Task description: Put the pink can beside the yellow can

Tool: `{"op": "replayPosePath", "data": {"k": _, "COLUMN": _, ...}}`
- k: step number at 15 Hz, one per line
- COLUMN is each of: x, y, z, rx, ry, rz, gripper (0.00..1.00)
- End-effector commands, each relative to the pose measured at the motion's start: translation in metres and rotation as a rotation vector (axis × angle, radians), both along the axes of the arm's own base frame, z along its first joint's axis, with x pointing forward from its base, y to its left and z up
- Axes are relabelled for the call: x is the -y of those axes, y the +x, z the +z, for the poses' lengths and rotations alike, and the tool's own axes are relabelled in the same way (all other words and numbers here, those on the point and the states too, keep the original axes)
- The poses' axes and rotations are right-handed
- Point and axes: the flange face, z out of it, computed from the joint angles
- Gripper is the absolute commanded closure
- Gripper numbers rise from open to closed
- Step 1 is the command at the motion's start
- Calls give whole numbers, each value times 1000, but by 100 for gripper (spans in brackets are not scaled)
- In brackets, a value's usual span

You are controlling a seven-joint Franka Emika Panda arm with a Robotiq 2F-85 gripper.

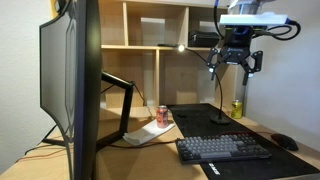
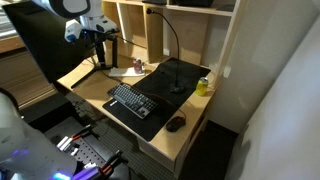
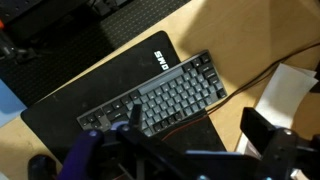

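Plainly the pink can (image 1: 163, 115) stands upright, long axis vertical, while the claw (image 1: 236, 66) hangs spread.

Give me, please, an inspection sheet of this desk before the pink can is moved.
Surface: wooden desk, partly covered by a black mat.
Job's things: pink can upright near the monitor; yellow can upright at the mat's other side, well apart.
Clutter: keyboard, mouse, paper.
Claw: claw open, empty, raised above the desk.
Cables: thin cable beside the keyboard.
Surroundings: monitor; open shelves behind.
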Motion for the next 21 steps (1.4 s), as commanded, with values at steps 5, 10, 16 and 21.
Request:
{"op": "replayPosePath", "data": {"k": 5, "x": -7, "y": 44, "z": -31, "rx": -79, "ry": 30, "rz": -106, "gripper": 0}}
{"op": "replayPosePath", "data": {"k": 10, "x": 2, "y": 127, "z": -78, "rx": -119, "ry": 221, "rz": -341, "gripper": 0}}
{"op": "replayPosePath", "data": {"k": 16, "x": 5, "y": 131, "z": -87, "rx": -139, "ry": 250, "rz": -363, "gripper": 0}}
{"op": "replayPosePath", "data": {"k": 21, "x": -17, "y": 171, "z": -123, "rx": -188, "ry": 424, "rz": -495, "gripper": 0}}
